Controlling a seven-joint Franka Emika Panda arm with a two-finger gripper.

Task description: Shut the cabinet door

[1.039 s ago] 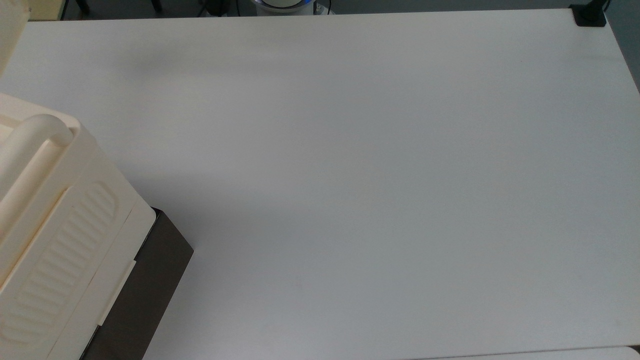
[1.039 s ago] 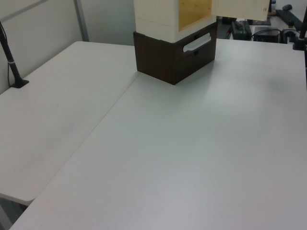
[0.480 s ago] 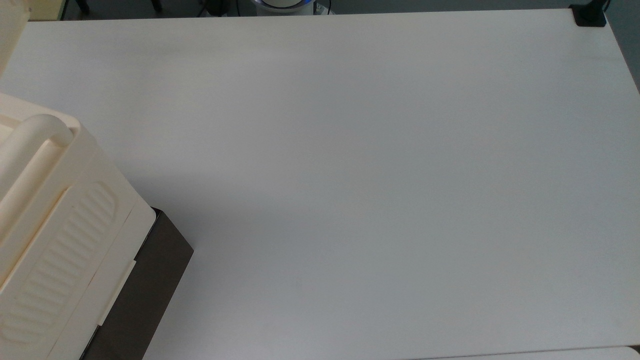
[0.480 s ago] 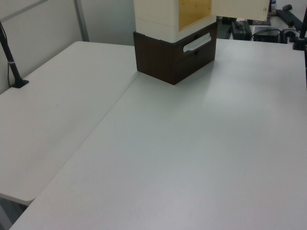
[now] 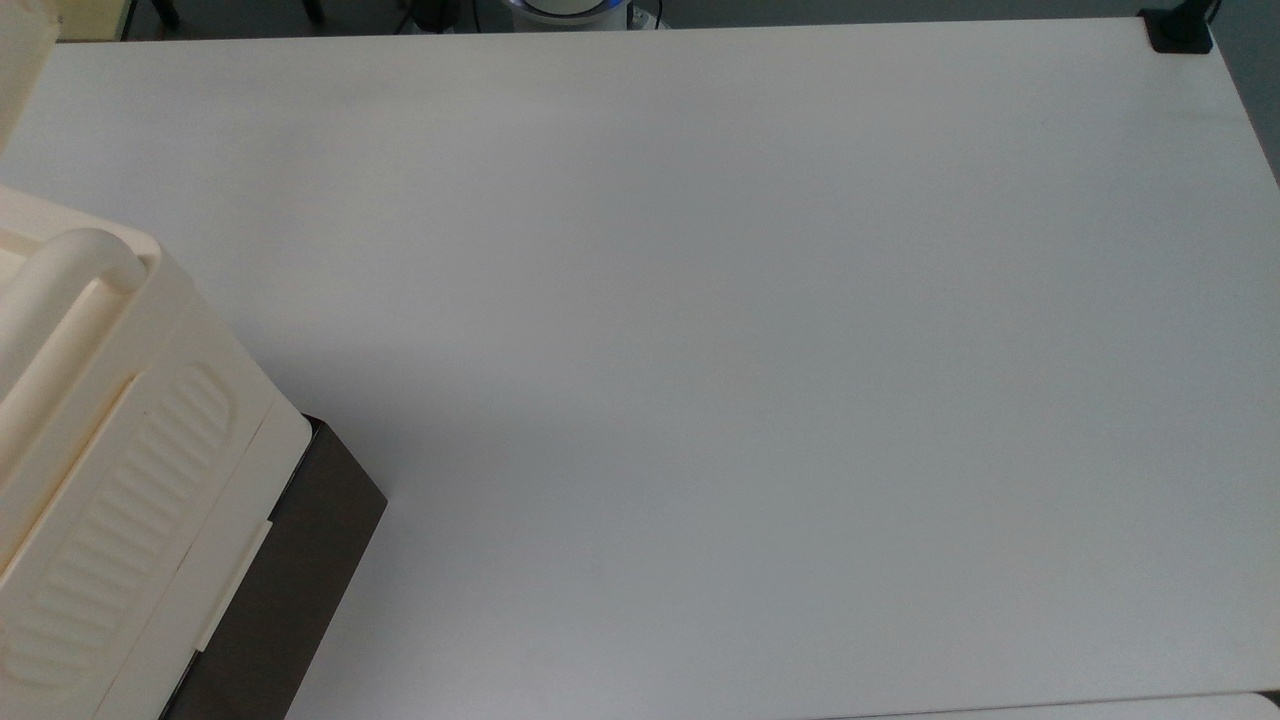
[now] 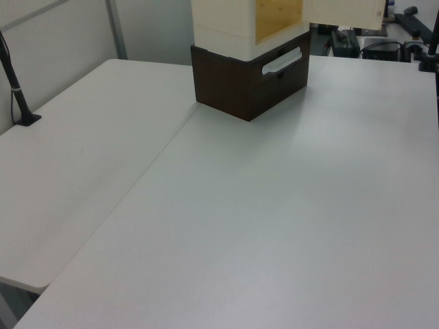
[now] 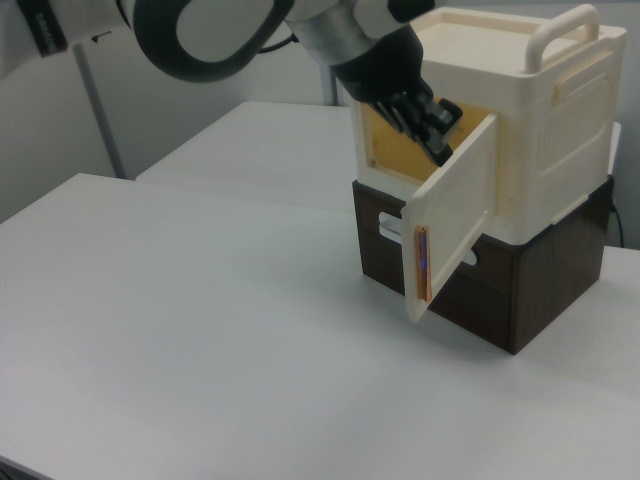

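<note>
Cream plastic cabinet (image 7: 540, 120) sits on a dark brown base (image 7: 525, 285) at the far end of a white table (image 7: 200, 340). In the right view the cabinet door (image 7: 450, 215) hangs open, swung out toward the right view's left, with the amber interior (image 7: 390, 145) exposed behind it. My robot's gripper (image 7: 432, 122) sits at the door's upper edge, near the opening. It is closed, but I cannot tell whether it touches the panel.

In the left view the door (image 6: 343, 12) juts out at the top of the frame, toward the left view's right. In the top view it is a pale sliver (image 5: 20, 50) in the upper left corner.

To finish well, I judge I should press on the door's outer face, near its free edge and away from the hinge. I would follow its arc and push gently, so the light cabinet does not slide on its base. I would also keep the gripper out of the closing gap.

Compared with the earlier top and left views, I see no change: the door sits at the same angle and the cabinet has not shifted.
</note>
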